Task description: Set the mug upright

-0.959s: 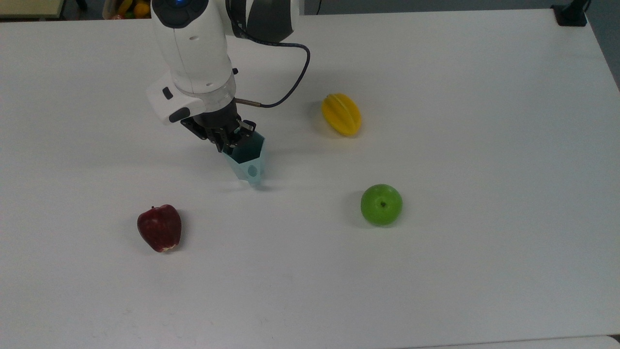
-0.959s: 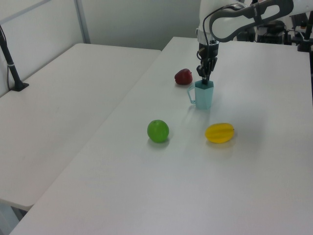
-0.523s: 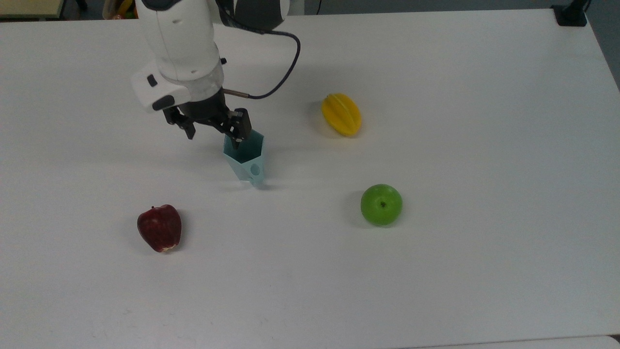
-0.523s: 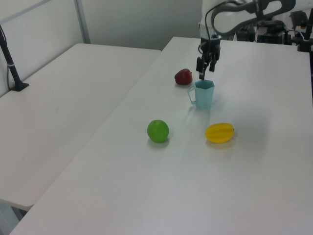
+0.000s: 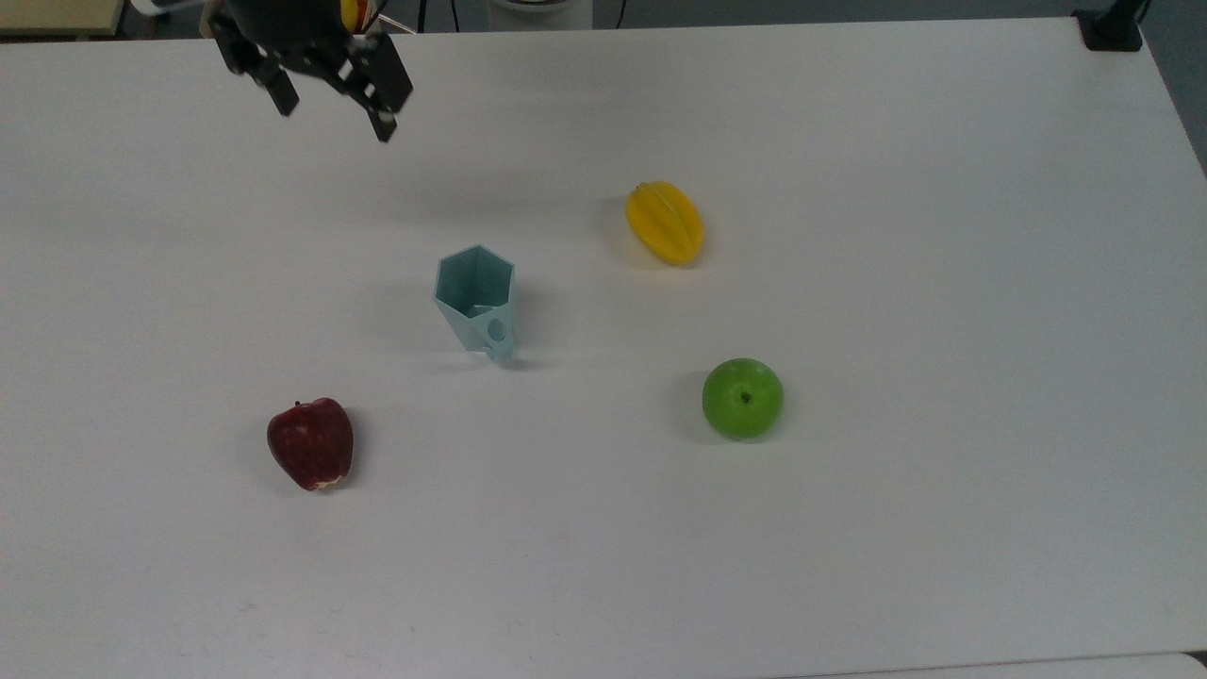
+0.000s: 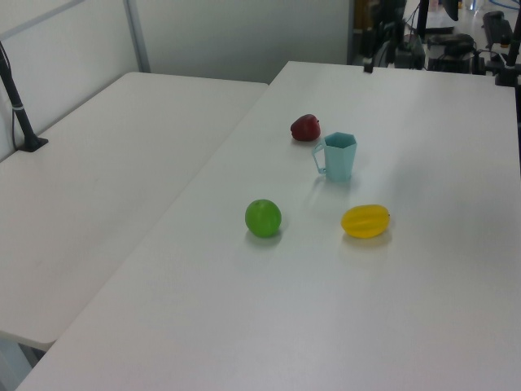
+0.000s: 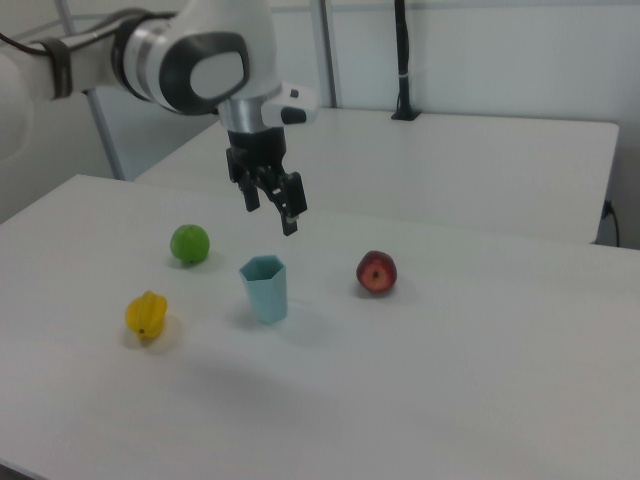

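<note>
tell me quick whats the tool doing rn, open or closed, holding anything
Tool: open, holding nothing, raised above the table and clear of the upright mug.

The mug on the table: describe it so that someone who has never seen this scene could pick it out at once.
On the white table, three fruits ring the middle: a red apple, a green apple and a yellow starfruit. Between them stands the mug, upright, the one pale blue-green, six-sided, open-topped thing.

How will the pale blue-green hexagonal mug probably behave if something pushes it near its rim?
The pale blue-green hexagonal plastic mug stands upright on a base narrower than its rim, so it may tip rather than slide. It looks thin-walled and empty, thus probably light. Its flat facets should stop it from rolling far.
</note>
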Action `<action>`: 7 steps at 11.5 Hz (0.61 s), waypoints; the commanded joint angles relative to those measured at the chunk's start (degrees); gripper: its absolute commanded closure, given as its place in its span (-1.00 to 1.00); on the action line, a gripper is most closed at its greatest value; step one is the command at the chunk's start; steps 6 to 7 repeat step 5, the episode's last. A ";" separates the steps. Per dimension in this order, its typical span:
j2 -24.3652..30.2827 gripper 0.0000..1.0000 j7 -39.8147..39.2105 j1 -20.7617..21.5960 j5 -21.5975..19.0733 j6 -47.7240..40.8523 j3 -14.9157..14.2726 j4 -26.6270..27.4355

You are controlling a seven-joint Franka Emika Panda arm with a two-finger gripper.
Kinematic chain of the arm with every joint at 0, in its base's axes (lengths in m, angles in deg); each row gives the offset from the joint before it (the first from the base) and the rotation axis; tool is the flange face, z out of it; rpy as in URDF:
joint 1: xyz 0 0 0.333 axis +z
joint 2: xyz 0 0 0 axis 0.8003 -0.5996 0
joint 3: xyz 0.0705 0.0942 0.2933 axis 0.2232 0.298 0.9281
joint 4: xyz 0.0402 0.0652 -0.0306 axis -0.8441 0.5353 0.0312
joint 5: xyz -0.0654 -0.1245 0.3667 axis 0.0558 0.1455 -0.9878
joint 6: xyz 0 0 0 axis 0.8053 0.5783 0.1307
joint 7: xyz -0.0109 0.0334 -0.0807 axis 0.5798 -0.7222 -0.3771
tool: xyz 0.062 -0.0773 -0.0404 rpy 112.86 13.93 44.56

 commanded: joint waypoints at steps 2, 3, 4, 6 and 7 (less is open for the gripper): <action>3.65 -1.00 1.64 -0.95 2.88 -3.93 0.63 0.75; 3.65 -1.00 1.73 -0.95 2.71 -3.93 0.54 0.67; 3.65 -1.00 1.82 -0.87 2.71 -3.93 0.54 0.67; 3.65 -1.00 1.82 -0.87 2.71 -3.93 0.54 0.67; 3.65 -1.00 1.82 -0.87 2.71 -3.93 0.54 0.67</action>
